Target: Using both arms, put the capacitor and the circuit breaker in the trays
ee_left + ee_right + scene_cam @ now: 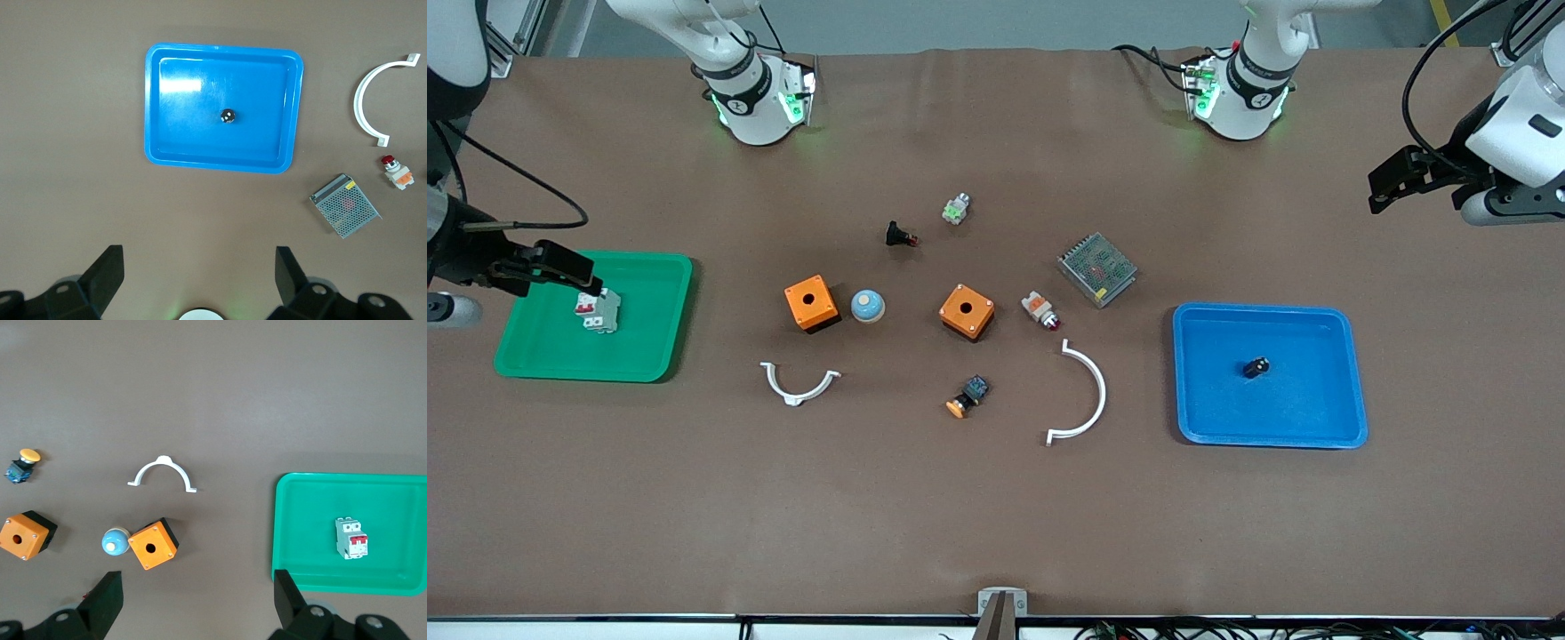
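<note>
The circuit breaker (599, 311), a white block with red toggles, lies in the green tray (649, 356) at the right arm's end of the table. It also shows in the right wrist view (351, 539), in the tray (300, 520). My right gripper (578, 271) is open and empty, raised high by this tray (197, 590). The capacitor (1256, 367), a tiny black cylinder, lies in the blue tray (1316, 418), as the left wrist view (228, 115) shows (180, 140). My left gripper (1383, 188) is open and empty, raised high over bare table (199, 267), apart from the blue tray.
Between the trays lie two orange boxes (811, 302) (967, 311), a blue dome (867, 306), a black push-button (898, 236), a green-white part (956, 209), a mesh-covered metal box (1096, 268), a white-orange part (1040, 309), an orange-capped button (967, 397) and two white curved clamps (799, 384) (1085, 396).
</note>
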### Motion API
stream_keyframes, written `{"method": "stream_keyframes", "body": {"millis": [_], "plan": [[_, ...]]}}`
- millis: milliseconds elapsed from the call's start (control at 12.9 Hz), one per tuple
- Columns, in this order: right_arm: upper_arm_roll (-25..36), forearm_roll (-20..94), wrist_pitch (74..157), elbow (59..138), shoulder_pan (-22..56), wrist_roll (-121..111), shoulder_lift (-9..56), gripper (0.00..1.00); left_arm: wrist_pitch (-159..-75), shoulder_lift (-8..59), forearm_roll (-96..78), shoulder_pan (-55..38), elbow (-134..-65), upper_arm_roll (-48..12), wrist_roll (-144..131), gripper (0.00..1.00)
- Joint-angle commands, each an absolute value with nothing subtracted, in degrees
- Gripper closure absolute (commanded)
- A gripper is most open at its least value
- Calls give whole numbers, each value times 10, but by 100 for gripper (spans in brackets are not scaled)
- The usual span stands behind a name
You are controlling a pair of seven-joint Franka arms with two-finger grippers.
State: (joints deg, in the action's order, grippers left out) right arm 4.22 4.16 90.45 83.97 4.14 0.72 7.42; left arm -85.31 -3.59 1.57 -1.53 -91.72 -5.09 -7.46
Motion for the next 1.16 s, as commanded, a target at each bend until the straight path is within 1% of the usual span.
{"method": "stream_keyframes", "body": {"millis": [0, 232, 542, 775, 1085], "plan": [[44, 33, 884, 845, 39, -5, 53, 0, -858, -39, 11, -14, -918, -52, -76, 0], [45, 33, 855, 843, 32, -32, 49, 0, -859, -36, 12, -15, -911, -52, -75, 0], [40, -16, 878, 862, 37, -30, 31, 0, -859, -25, 13, -16, -896, -52, -67, 0], [41, -15, 917, 916, 33, -30, 4, 0, -858, -24, 13, -13, -889, -52, -64, 0], [44, -13, 922, 923, 31, -31, 4, 0, -858, -24, 13, -14, -882, -52, -65, 0]]}}
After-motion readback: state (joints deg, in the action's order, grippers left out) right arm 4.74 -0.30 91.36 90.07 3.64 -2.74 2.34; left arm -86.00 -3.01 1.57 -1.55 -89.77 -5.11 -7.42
